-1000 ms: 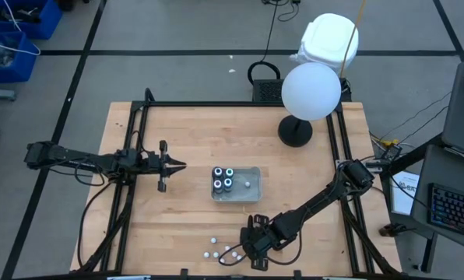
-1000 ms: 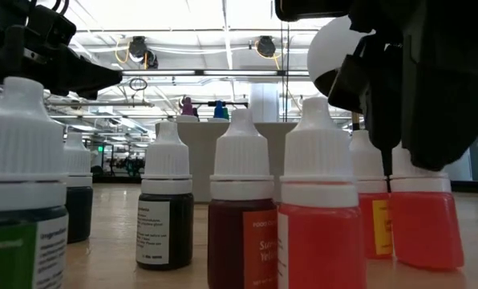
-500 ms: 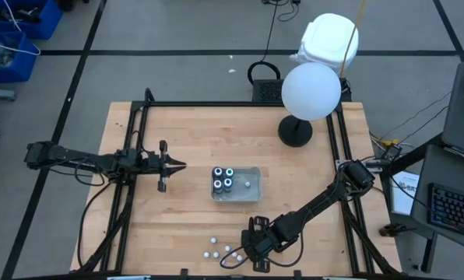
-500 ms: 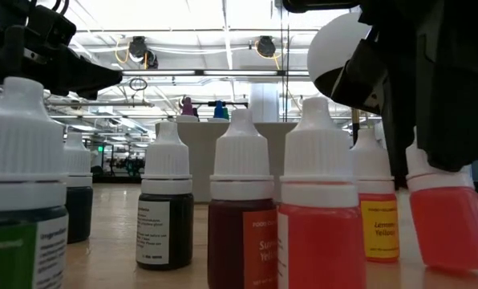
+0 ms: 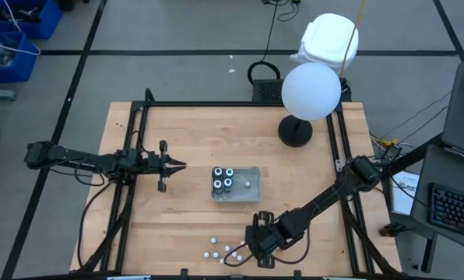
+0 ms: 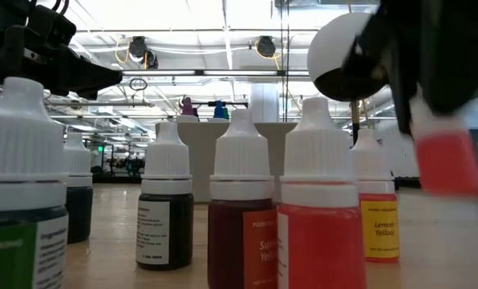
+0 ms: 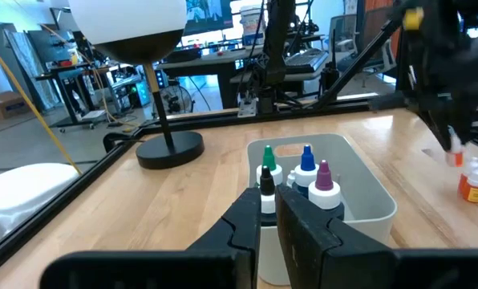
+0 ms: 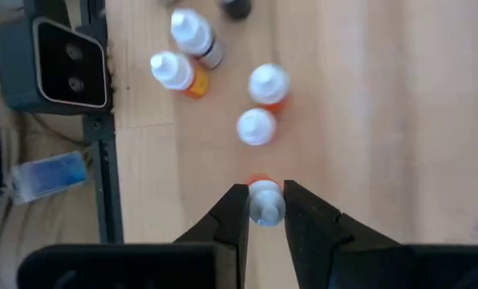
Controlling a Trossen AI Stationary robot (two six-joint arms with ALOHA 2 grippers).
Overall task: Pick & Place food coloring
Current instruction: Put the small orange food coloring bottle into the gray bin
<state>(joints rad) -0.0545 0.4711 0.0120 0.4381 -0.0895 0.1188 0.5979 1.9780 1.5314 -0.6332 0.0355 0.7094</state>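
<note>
A clear tray (image 5: pixel 251 185) lies mid-table and holds four small dark food coloring bottles (image 5: pixel 223 180). The left wrist view shows them upright (image 7: pixel 303 172) with green, blue, purple and black tips. Several more white-capped bottles (image 5: pixel 219 250) stand by the table's near edge. They fill the low view (image 6: pixel 243 217) as a row. My right gripper (image 5: pixel 246 247) hangs over that group, shut on a red bottle (image 6: pixel 447 164). My left gripper (image 5: pixel 179 165) waits shut, left of the tray. My right gripper pinches the red bottle between its two fingers at the white cap (image 8: pixel 265 202), coming from above and pointing down. The bottle hangs upright below the fingers, with its red body (image 6: pixel 449 167) lifted clear of the table.
A lamp with a white globe (image 5: pixel 311 90) and a black base (image 5: pixel 294 131) stands at the far right. Black frame rails (image 5: pixel 131 155) run along both sides. A small camera box (image 8: pixel 58 64) sits at the near edge beside the loose bottles (image 8: pixel 255 126). Bare wood lies between them and the tray.
My right gripper, shut on the red bottle, has risen and drawn slightly toward the table's right. The bottle, which stood on the table in the row, is now lifted clear. The other bottles have stayed where they were.
</note>
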